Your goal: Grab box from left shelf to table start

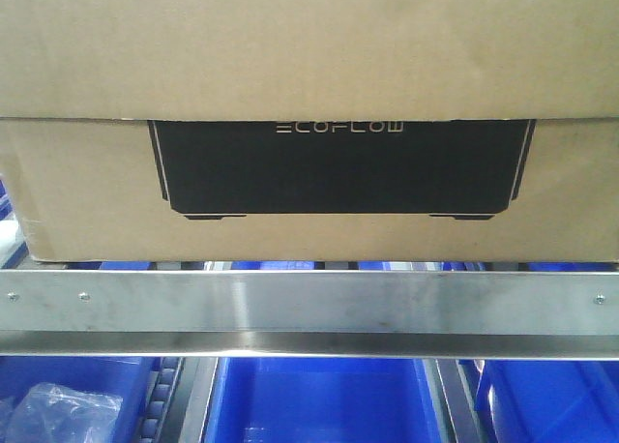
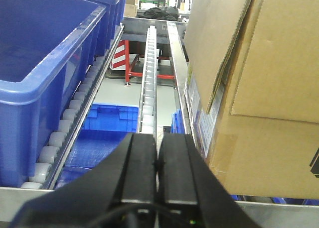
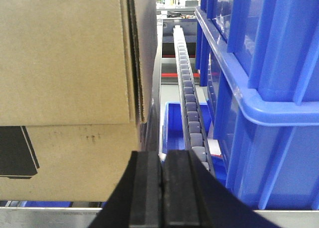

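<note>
Closed, empty fingers of the left gripper (image 2: 158,161) and right gripper (image 3: 162,175) are placed just outside opposite ends of the box (image 1: 309,66), which is laid crosswise on the left shelf (image 2: 149,78) behind its rail (image 1: 309,303); neither arm is judged nearer.

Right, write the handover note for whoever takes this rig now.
Left claw: shut, empty, at the left side of the box.
Right claw: shut, empty, at its right side.
The box sits on the left shelf, behind the steel rail, with blue bins on either side.
The table is not in view.
Done: arms flank the box.
Left to do: grip it, lift it out, set it on the table.
</note>
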`<act>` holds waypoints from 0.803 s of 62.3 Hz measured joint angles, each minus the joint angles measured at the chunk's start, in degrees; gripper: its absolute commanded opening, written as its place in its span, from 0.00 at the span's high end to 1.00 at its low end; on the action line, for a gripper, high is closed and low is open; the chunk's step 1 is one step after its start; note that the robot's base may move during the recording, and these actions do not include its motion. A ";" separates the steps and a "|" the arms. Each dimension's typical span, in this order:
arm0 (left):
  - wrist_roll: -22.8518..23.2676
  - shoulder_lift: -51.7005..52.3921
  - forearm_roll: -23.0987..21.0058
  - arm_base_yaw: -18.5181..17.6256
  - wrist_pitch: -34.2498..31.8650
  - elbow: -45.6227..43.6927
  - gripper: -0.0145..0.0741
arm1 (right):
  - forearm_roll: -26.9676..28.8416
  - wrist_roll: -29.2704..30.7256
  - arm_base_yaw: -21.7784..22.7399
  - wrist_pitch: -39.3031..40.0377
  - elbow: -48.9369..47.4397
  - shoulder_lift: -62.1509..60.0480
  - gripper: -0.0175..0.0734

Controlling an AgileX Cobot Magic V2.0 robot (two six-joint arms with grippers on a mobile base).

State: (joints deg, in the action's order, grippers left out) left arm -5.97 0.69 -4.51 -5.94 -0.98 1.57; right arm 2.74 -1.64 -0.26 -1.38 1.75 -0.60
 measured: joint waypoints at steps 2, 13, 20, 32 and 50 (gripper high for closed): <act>0.00 0.00 0.00 0.00 0.00 0.00 0.84 | 0.00 0.00 0.00 0.00 0.00 0.00 0.75; 0.00 0.00 0.00 0.00 0.00 0.00 0.84 | 0.00 0.00 0.00 0.00 0.00 0.00 0.75; 0.00 0.00 0.00 0.00 0.00 0.00 0.84 | 0.00 0.00 0.00 0.00 0.00 0.00 0.75; 0.00 0.00 0.00 0.00 0.00 0.00 0.84 | 0.00 0.00 0.00 0.00 0.00 0.00 0.75; 0.00 0.00 -3.44 0.00 0.00 0.00 0.84 | 0.00 0.00 0.00 0.00 0.00 0.00 0.75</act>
State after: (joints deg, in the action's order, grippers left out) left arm -5.97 0.69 -7.95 -5.94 -0.98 1.57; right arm 2.74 -1.64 -0.26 -1.38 1.75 -0.60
